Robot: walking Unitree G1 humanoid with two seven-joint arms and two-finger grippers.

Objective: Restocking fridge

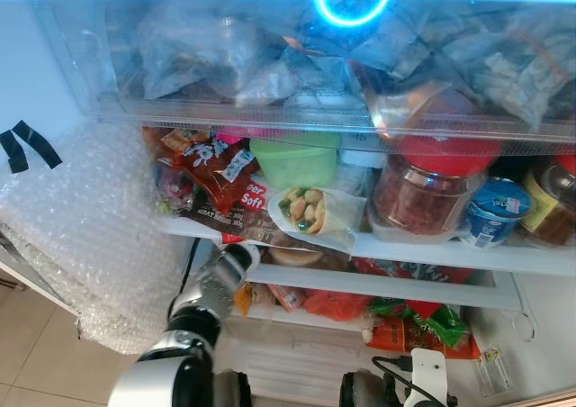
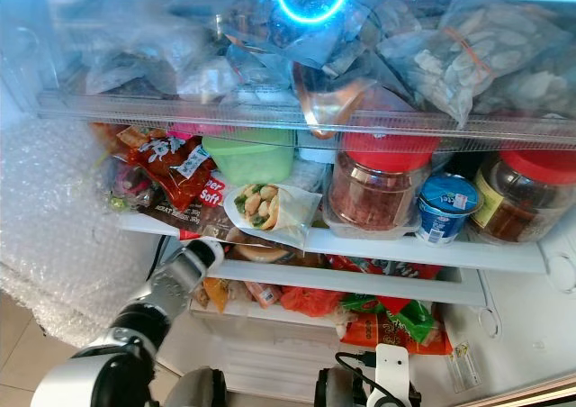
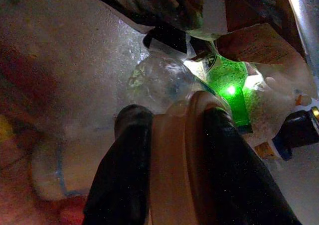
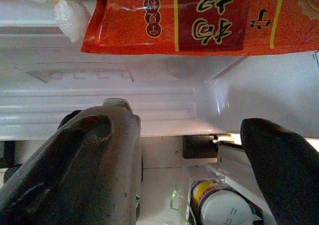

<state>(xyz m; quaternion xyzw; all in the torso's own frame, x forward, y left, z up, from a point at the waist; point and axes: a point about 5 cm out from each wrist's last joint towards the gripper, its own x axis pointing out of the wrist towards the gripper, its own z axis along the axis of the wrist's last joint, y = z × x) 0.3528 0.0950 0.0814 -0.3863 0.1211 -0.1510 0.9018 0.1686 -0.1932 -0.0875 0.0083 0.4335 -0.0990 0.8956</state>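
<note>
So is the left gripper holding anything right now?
Yes: left gripper is shut on a pale round item, pinched between both black fingers.

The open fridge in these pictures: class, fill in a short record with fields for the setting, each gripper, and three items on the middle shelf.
setting: open fridge, clear plastic drawer of bagged food on top
left gripper: reaching into the lower shelf, black fingers shut on a pale tan rounded item
right gripper: low in front of the fridge, fingers apart, holding nothing
middle shelf: green lidded plastic tub; red-lidded glass jar; small blue-topped yoghurt cup
</note>
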